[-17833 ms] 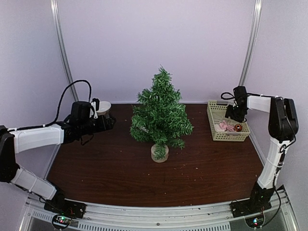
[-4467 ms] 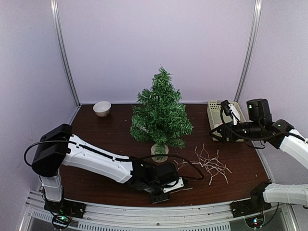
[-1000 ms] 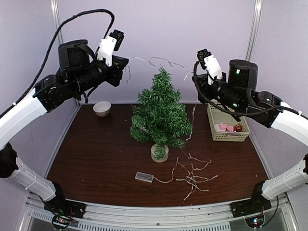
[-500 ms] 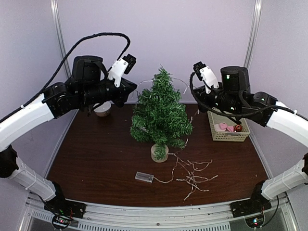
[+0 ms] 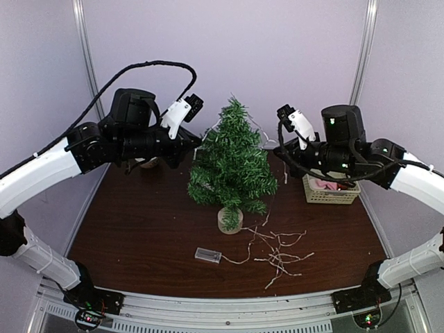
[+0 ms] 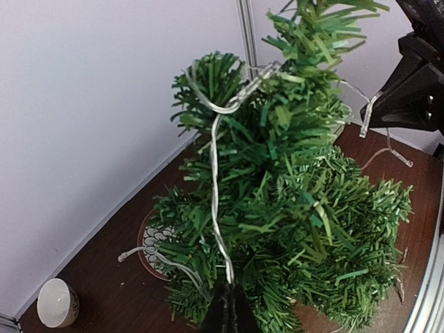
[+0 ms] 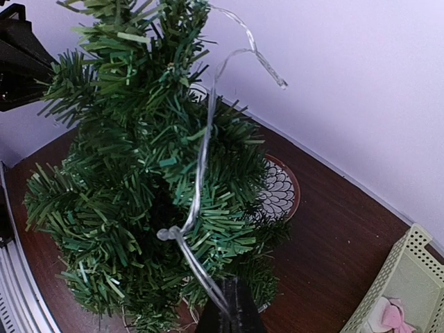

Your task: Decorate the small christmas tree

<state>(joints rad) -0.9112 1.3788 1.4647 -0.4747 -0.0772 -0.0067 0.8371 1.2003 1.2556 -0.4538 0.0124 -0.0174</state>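
I see the dark green small christmas tree (image 5: pixel 232 163), a whitish light string (image 6: pixel 214 173), my dark brown wood-grain desk (image 5: pixel 139 229), a pale-green latticed basket (image 5: pixel 333 196).

Your left arm (image 5: pixel 48 170) and right arm (image 5: pixel 416 182) both stand raised, elbows high, forearms reaching inward toward each other. Your left gripper (image 5: pixel 196 143) and right gripper (image 5: pixel 280 148) face one another, jaws pinched tight on the thin light wire (image 6: pixel 214 173).
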